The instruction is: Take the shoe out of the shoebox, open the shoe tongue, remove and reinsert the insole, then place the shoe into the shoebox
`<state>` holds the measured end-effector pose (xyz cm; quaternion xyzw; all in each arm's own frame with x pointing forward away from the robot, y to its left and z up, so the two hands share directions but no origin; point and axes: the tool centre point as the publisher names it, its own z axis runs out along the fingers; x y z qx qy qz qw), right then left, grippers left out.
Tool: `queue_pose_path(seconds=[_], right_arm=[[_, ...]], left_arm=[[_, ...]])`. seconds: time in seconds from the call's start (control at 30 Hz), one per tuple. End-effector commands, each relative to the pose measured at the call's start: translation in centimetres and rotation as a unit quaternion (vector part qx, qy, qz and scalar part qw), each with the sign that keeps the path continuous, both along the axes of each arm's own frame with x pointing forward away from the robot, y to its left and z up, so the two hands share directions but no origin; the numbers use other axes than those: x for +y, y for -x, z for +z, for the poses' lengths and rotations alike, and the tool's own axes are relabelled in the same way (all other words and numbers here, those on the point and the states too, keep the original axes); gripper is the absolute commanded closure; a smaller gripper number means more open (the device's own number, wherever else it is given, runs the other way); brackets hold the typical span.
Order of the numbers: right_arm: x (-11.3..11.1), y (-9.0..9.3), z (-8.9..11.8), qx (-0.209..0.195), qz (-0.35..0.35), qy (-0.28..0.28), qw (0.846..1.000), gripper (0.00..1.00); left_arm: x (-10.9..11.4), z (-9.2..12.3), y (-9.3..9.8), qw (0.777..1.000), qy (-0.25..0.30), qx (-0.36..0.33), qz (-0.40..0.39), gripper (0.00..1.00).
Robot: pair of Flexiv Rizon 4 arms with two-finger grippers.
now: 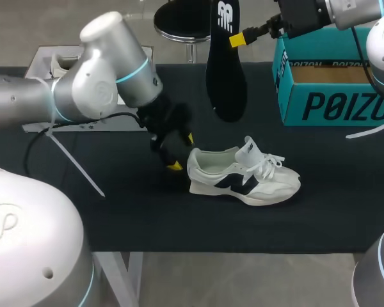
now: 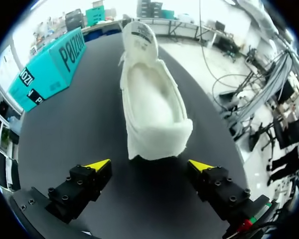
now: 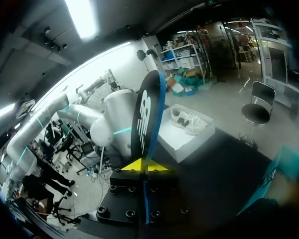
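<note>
A white sneaker (image 1: 243, 178) with a dark side mark lies on the black table, toe to the right, tongue (image 1: 250, 149) pulled up. My left gripper (image 1: 180, 152) stands open just behind its heel; in the left wrist view the heel (image 2: 154, 142) sits ahead of the open gripper (image 2: 150, 167), the fingers not touching it. My right gripper (image 1: 238, 39) is shut on the black insole (image 1: 225, 61), which hangs above the table behind the shoe. In the right wrist view the insole (image 3: 147, 117) rises from the shut gripper (image 3: 145, 166). The teal shoebox (image 1: 333, 83) stands open at the back right.
A white tray (image 1: 57, 64) holding another white shoe sits at the table's back left edge. A black cable (image 1: 35, 144) trails from my left arm across the left side of the table. A white lace or strap (image 1: 371, 131) hangs before the shoebox.
</note>
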<state>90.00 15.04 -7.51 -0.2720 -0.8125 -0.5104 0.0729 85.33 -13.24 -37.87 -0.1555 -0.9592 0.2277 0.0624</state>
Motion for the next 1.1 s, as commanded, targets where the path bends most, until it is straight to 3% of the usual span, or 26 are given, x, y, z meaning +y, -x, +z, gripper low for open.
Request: queue_pose_path(seconds=[0.03,0.6,0.83,1.1], right_arm=[[0.2,-0.1,0.0,0.001,-0.001,0.002,1.000,1.00],[0.2,-0.1,0.0,0.001,-0.001,0.002,1.000,1.00],[0.2,-0.1,0.0,0.001,-0.001,0.002,1.000,1.00],[0.2,-0.1,0.0,0.001,-0.001,0.002,1.000,1.00]], left_arm=[[0.2,1.2,1.2,0.997,-0.068,-0.030,-0.003,0.00],[3.7,3.3,1.3,0.997,-0.067,-0.044,0.019,0.00],[1.8,4.0,2.9,0.997,-0.050,-0.050,-0.016,0.00],[-0.9,5.6,2.1,0.997,-0.021,-0.064,-0.023,0.00]])
